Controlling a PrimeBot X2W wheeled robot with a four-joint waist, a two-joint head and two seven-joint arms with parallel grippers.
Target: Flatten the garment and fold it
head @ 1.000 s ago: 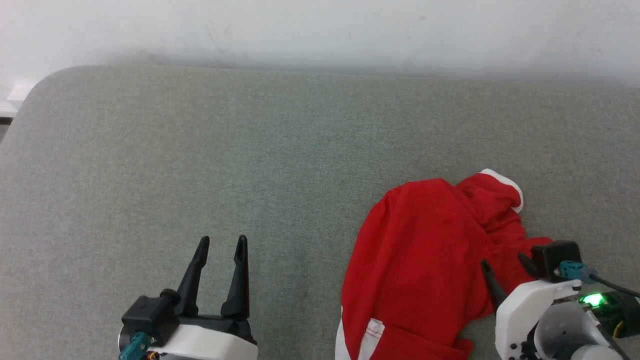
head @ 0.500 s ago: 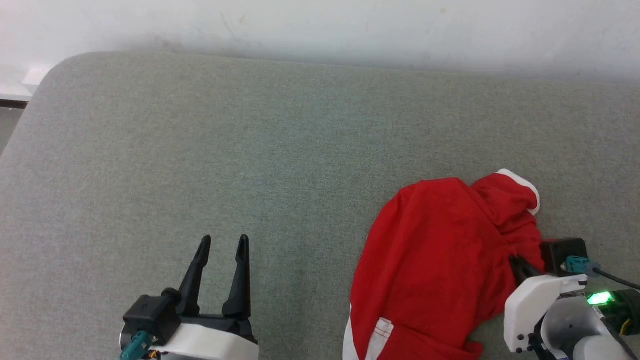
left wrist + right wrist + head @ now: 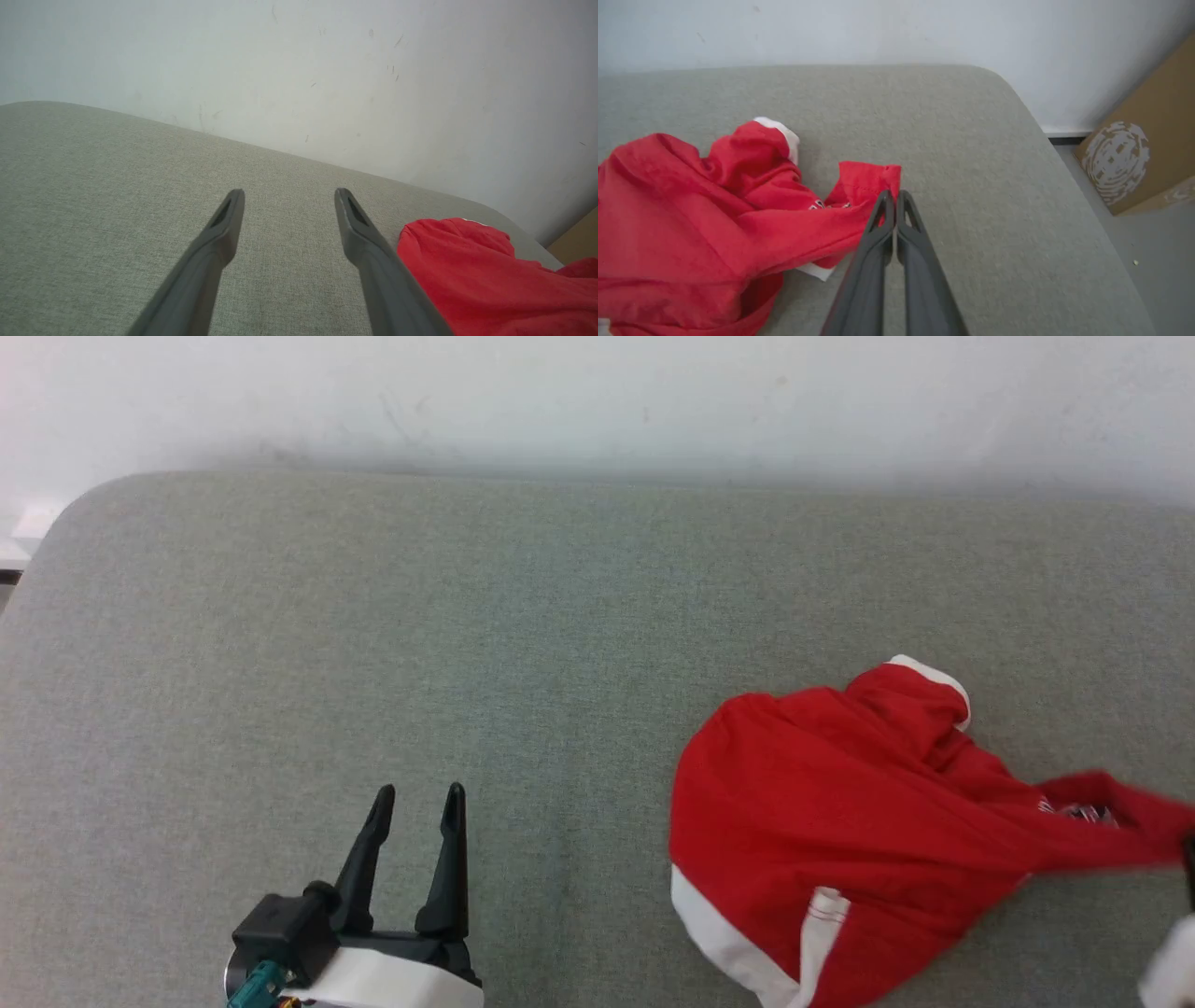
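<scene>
1. Garment (image 3: 840,831): lies bunched and unflattened, right of centre on grey-green cushion (image 3: 373,635); white hem trim shows at near and far edges, print mostly buried in folds.
2. Right gripper (image 3: 895,198): pinched tight on 1 thin red edge, drawing it taut toward the cushion's right end.
3. Left gripper (image 3: 418,793): spread wide, holding nothing, well apart from the fabric.
4. Risk: thin cloth could slip from so slight a pinch under pull; with nothing pinning the other side, the whole bundle likely drags along instead of spreading.
5. Risk: pulling further right could carry cloth over the cushion's edge, toward cardboard box (image 3: 1134,154).
</scene>
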